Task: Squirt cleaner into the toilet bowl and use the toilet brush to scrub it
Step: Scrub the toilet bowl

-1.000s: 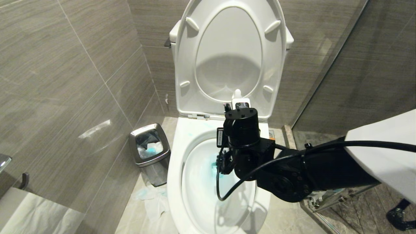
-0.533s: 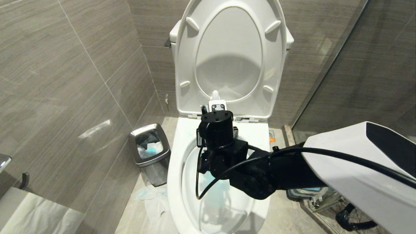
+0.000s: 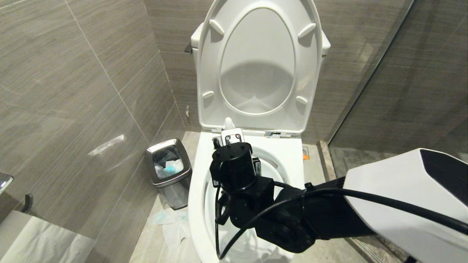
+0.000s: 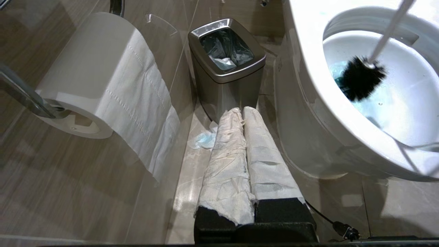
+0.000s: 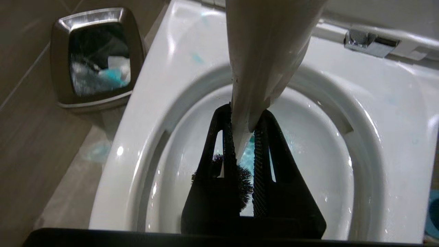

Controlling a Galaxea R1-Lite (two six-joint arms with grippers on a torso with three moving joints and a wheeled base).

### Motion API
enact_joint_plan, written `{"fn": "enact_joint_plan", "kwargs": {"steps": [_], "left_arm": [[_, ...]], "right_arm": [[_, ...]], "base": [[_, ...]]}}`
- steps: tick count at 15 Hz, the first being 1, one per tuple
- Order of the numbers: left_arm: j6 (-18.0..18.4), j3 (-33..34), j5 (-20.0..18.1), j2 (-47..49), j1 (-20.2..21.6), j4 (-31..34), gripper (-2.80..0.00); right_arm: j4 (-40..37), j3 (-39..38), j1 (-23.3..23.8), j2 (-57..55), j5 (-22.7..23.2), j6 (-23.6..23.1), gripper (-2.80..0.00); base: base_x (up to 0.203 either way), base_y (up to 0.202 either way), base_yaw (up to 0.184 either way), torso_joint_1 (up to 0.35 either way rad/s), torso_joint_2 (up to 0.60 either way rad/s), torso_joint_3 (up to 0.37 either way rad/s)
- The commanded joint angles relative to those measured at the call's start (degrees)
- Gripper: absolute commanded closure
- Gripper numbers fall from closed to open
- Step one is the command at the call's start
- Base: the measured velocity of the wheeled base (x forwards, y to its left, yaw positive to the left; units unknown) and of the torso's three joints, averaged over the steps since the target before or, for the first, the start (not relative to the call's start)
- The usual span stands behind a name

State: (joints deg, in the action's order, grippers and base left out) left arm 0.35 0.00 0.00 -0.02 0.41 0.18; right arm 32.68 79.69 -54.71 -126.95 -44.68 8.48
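Around the steel bin (image 3: pixel 168 171) I see grey-brown streaked wall tiles (image 3: pixel 73 91) behind it, beige floor (image 4: pixel 192 171) under it with crumpled tissue (image 3: pixel 172 223) just beside it, and a toilet roll (image 4: pixel 99 79) nearby.

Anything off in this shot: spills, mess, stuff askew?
Yes. Crumpled, blue-stained tissue lies on the floor between the steel bin and the toilet bowl, and blue cleaner spots dot the bowl's rim. The left gripper has its fingers wrapped in white paper. The right gripper holds the toilet brush in the bowl.
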Motion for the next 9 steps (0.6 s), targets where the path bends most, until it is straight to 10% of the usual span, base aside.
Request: {"fn": "enact_joint_plan", "kwargs": {"steps": [1, 9], "left_arm": [[0.0, 0.09, 0.0, 0.02, 0.02, -0.01, 0.0], [-0.09, 0.08, 0.0, 0.02, 0.02, -0.01, 0.0]], "right_arm": [[0.25, -7.44, -0.65, 5.95, -0.3, 0.5, 0.0], [0.45, -21.33, 4.91, 14.37, -0.33, 3.39, 0.0]], "base": [[0.0, 0.0, 0.0, 0.0, 0.0, 0.0], [0.0, 0.0, 0.0, 0.0, 0.0, 0.0]]}}
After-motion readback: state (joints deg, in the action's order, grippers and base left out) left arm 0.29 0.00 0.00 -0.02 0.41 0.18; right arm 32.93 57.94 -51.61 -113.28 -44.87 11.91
